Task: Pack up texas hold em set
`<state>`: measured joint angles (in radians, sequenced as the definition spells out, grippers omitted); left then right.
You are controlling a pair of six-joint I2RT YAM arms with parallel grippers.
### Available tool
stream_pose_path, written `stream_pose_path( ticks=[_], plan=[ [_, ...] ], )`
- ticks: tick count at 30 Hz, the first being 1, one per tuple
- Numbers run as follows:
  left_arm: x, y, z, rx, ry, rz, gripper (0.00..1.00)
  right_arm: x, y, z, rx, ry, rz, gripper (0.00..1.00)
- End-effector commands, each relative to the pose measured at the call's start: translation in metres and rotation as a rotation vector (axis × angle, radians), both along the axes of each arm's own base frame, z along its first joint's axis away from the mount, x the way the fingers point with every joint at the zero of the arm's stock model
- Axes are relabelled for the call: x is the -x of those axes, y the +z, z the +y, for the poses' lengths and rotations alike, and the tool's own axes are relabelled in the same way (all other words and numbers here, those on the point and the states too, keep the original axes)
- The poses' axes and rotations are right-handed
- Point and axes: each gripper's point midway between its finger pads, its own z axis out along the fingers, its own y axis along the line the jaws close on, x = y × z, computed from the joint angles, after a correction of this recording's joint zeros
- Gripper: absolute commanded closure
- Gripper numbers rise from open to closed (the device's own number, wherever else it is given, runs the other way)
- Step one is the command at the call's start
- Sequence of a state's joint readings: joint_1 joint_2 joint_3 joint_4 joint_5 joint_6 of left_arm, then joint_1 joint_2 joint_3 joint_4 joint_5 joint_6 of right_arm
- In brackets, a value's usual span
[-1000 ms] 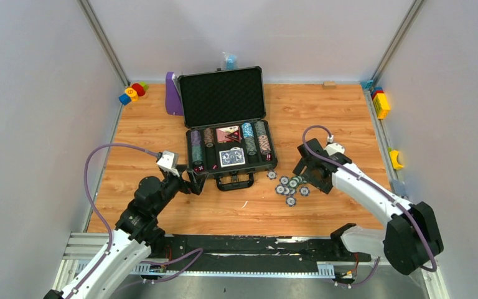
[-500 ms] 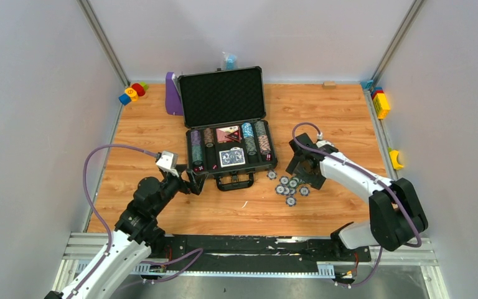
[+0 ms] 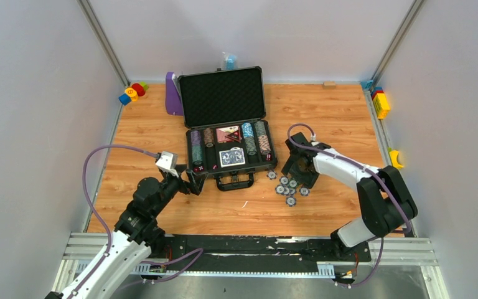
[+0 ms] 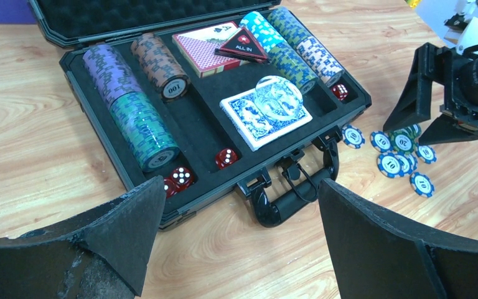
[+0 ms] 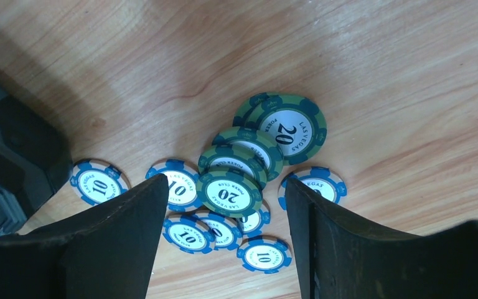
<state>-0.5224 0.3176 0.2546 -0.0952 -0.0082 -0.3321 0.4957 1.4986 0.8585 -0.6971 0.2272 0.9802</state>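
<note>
Your left gripper [image 4: 239, 185] is hovering by the near-left corner of the dark grey hard briefcase [image 3: 223, 96], jaws spread wide and empty, probably waiting clear of the work. The briefcase is lying open mid-way across the wooden table [image 3: 348, 112], lid standing upright so its black foam channels are reachable. Striped chip rows [image 4: 143, 124], two card decks [image 4: 264, 112] and red dice [image 4: 226, 157] are sitting inside. Just right of its handle, blue and green loose poker chips [image 5: 286, 131] are lying scattered (several overlapping). Your right gripper [image 5: 225, 184] is straddling them, jaws apart and gripping nothing, likely lining up a pinch.

Glossy chips [image 5: 230, 190]; apparently matt foam lining [image 3: 222, 96]
</note>
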Motion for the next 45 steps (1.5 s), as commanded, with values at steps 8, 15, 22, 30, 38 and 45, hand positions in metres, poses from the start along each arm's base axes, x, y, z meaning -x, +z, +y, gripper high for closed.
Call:
stream_pose_path(
  ticks=[8,15,22,30,38,45],
  plan=[
    [0.0,0.005,-0.001,0.013,-0.002,-0.02,0.0,-0.018,-0.004,0.001,-0.056,-0.105,0.029,0.31],
    [-0.001,0.005,0.0,0.012,0.0,-0.019,0.0,-0.014,-0.01,-0.006,-0.015,-0.093,0.13,0.33],
    [-0.001,0.005,0.0,0.012,0.001,-0.019,0.0,-0.009,-0.014,-0.008,-0.003,-0.07,0.184,0.41],
    [-0.001,0.005,0.0,0.011,0.0,-0.018,0.0,-0.008,-0.01,-0.012,0.0,-0.07,0.18,0.55],
    [-0.001,0.006,0.0,0.012,0.002,-0.02,0.0,-0.016,0.007,-0.015,-0.011,-0.077,0.137,0.62],
    [-0.001,0.005,0.0,0.011,0.003,-0.018,0.0,-0.023,0.03,-0.022,-0.009,-0.089,0.068,0.64]
  ],
)
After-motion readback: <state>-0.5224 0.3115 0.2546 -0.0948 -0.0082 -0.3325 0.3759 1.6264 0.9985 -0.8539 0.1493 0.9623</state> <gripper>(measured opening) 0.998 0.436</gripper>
